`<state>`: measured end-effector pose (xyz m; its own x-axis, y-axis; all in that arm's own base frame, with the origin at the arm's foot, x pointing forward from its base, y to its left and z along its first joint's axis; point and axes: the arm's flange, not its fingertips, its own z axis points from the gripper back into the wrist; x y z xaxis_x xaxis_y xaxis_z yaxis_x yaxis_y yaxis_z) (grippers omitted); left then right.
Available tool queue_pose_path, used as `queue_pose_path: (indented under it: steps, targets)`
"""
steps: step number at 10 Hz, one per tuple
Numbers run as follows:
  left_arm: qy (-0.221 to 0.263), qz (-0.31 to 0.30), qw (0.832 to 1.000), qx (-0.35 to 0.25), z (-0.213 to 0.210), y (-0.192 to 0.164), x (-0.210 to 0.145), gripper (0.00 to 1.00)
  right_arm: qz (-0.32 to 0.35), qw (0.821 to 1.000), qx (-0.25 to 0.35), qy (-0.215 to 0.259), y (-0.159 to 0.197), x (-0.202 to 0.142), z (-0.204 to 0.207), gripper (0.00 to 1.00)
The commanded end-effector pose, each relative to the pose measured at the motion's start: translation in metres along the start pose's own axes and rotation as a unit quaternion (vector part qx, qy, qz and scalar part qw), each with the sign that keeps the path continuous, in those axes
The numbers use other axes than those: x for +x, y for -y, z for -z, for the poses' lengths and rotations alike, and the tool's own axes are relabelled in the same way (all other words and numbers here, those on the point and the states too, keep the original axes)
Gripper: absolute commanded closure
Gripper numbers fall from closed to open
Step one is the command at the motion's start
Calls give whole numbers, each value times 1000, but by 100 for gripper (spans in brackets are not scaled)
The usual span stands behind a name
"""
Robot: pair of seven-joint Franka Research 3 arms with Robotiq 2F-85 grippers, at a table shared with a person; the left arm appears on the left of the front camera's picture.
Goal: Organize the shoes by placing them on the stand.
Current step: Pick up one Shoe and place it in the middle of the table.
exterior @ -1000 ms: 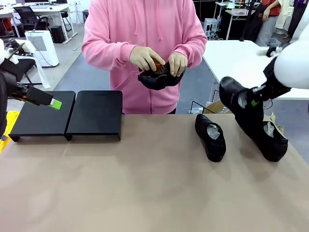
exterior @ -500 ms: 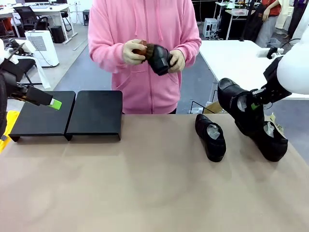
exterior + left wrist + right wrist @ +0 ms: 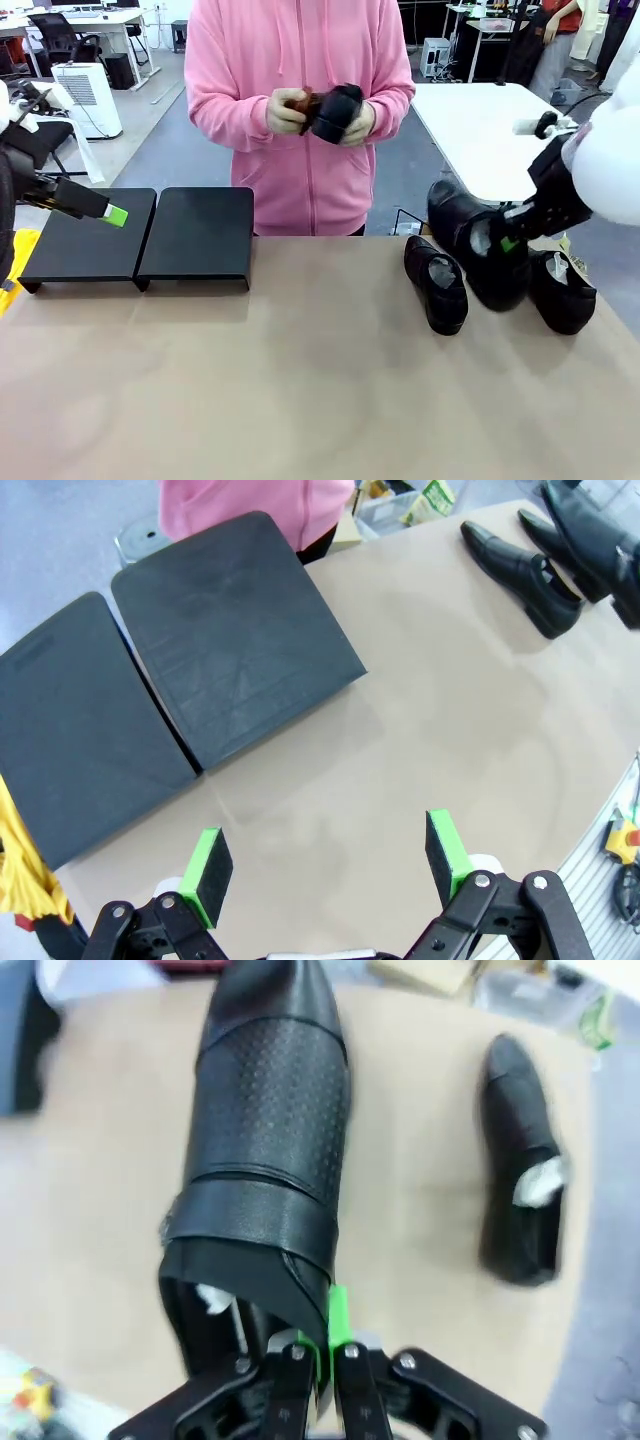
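While we look across the table [image 3: 300,400], the right gripper [image 3: 508,241] at the right of the frame is clamped shut on the rim of the lifted shoe [image 3: 465,240]. That shoe is tilted, with its toe pointing to the upper left. From the right wrist camera, the same gripper [image 3: 330,1338] pinches the edge of the opening at the bottom of the frame. The lifted shoe [image 3: 268,1130] stretches away toward the top, with white paper peeking out.

Two more shoes sit on the table. The middle shoe [image 3: 437,285] is just left of the lifted one and the corner shoe [image 3: 563,292] is at its lower right. At top centre the person's hands [image 3: 285,112] hold the fourth shoe [image 3: 337,112] along with a brown brush [image 3: 303,100].

The stand [image 3: 200,235] sits at the left, well apart from all the shoes. The left gripper [image 3: 112,214] hangs in front of its left panel. Its wrist camera shows us the jaws spread wide with nothing in them [image 3: 325,855], and the stand [image 3: 230,650] in the upper left.
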<state>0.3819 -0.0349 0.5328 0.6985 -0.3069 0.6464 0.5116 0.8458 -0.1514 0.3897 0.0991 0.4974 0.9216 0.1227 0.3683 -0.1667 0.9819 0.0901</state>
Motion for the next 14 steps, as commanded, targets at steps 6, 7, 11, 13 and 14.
queue_pose_path:
  steps: [6,7,11,13,14]
  targets:
    - [1,7,1000,-4,-2,-1,-1,0,109,978,156,-82,-112,-95,73,100]
    - [1,7,1000,-4,-2,-1,-1,0,122,978,157,-66,-119,-99,90,100]
    - [1,7,1000,-4,-2,-1,-1,0,140,975,153,-77,-136,-126,141,100]
    - [1,7,1000,-4,-2,-1,-1,0,137,975,144,-101,-134,-136,150,90]
    - [1,7,1000,-4,-2,-1,-1,0,140,974,139,-108,-131,-140,153,74]
